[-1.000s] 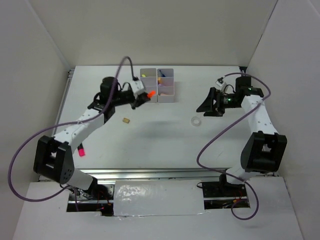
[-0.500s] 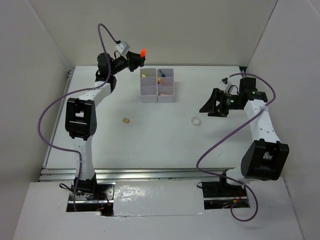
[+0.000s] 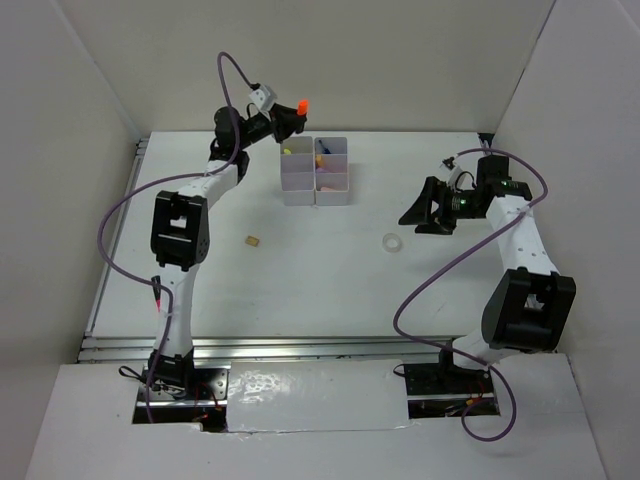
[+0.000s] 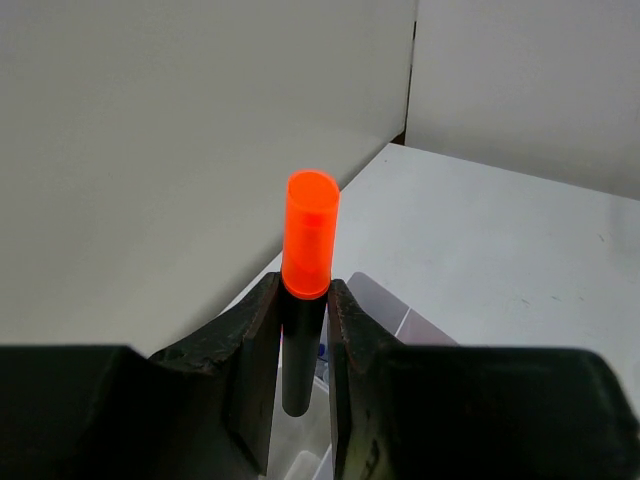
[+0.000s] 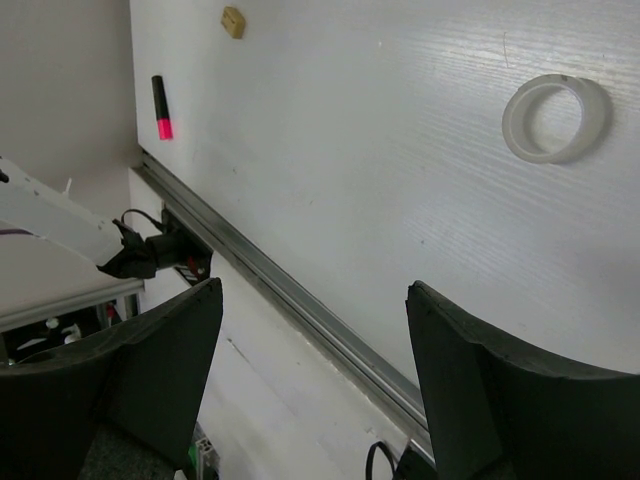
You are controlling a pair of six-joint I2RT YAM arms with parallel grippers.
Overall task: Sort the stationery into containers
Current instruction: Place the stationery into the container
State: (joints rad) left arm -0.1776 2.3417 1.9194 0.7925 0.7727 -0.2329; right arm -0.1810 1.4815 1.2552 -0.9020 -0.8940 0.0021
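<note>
Left gripper [image 4: 303, 294] pinches the orange-and-black highlighter [image 4: 309, 232] by its black barrel, orange cap uppermost, held upright high above the containers [image 3: 297, 196], over or just beyond their far-left corner. In the wrist view, bin walls show directly beneath the fingers. The step in hand is judged to be the drop-off. It is best done by centring the barrel over a single compartment, lowering it straight down with the black end leading, and spreading the fingers only once the tip sits below the rim, so the highlighter cannot tip onto a partition or roll out. Which compartment lies beneath cannot be told. Right gripper [image 5: 312, 300] hangs spread and empty, well to the right of the containers, with the tape ring [image 5: 517, 122] on the table nearer to it than the containers are.
</note>
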